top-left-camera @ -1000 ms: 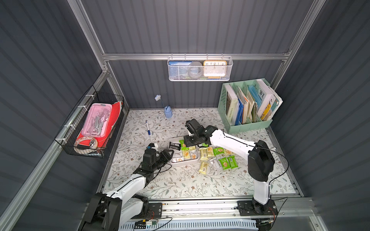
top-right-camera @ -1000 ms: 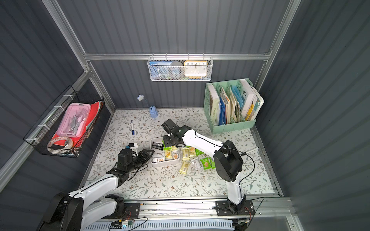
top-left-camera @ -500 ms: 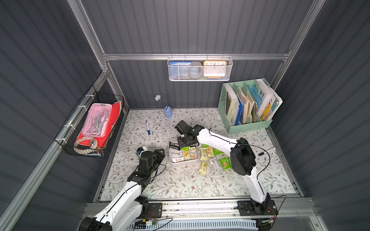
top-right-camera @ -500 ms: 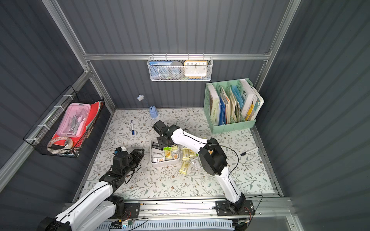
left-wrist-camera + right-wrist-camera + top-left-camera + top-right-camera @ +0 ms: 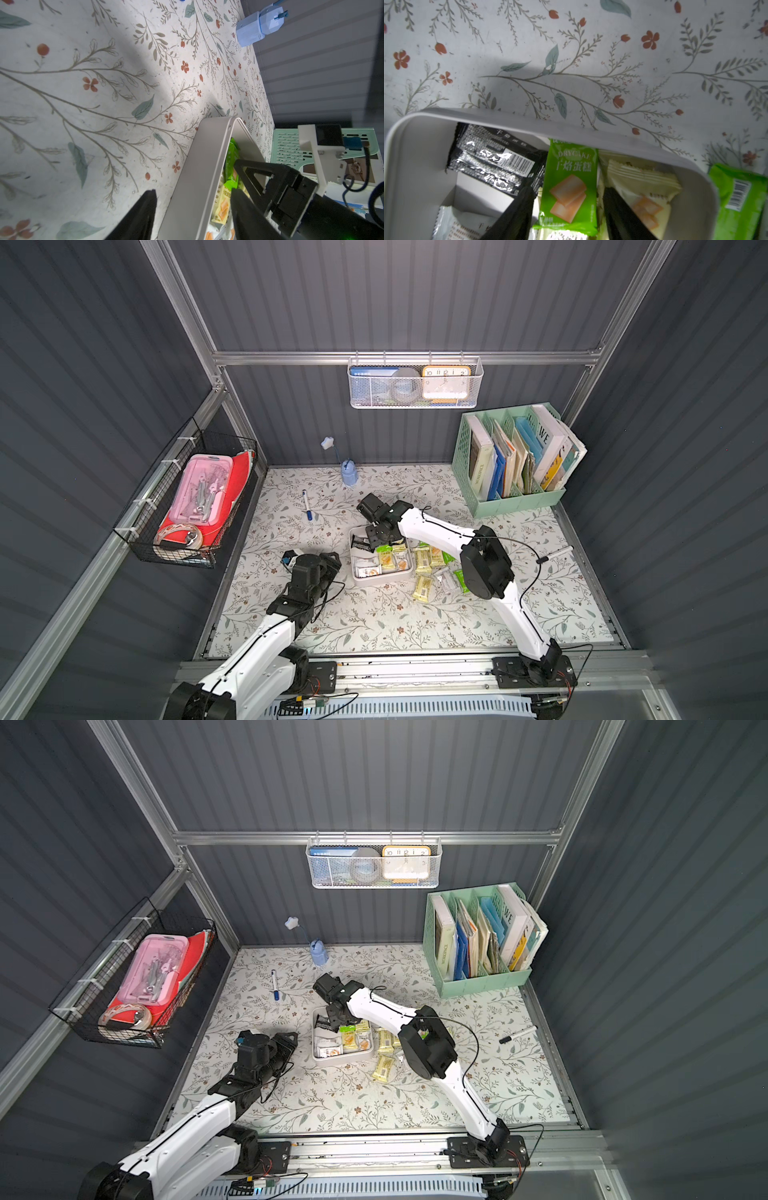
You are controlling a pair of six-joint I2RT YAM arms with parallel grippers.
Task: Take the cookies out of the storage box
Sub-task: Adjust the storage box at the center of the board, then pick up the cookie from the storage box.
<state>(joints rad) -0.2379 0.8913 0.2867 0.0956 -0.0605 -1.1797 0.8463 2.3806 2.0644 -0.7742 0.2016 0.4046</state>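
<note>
The white storage box (image 5: 382, 578) (image 5: 338, 1058) sits mid-table with several cookies (image 5: 388, 560) inside, one of them black (image 5: 492, 160). More cookies (image 5: 424, 562) lie on the mat just right of it. My right gripper (image 5: 374, 537) (image 5: 568, 188) hangs open over the box's far side, its fingers on either side of a green packet (image 5: 569, 166). My left gripper (image 5: 332, 562) (image 5: 193, 191) is open and low beside the box's left wall (image 5: 197, 166). In the left wrist view that wall lines up between its fingers.
A mint file holder (image 5: 515, 464) with books stands at the back right. A blue pen (image 5: 306, 505) and a small blue bottle (image 5: 349, 473) lie behind the box, a black marker (image 5: 555, 554) at the right edge. A wire basket (image 5: 191, 506) hangs on the left wall.
My right arm has swung left, bringing its gripper over the box's far side, and the jaws have widened a little. My left gripper has drawn back slightly from the box.
</note>
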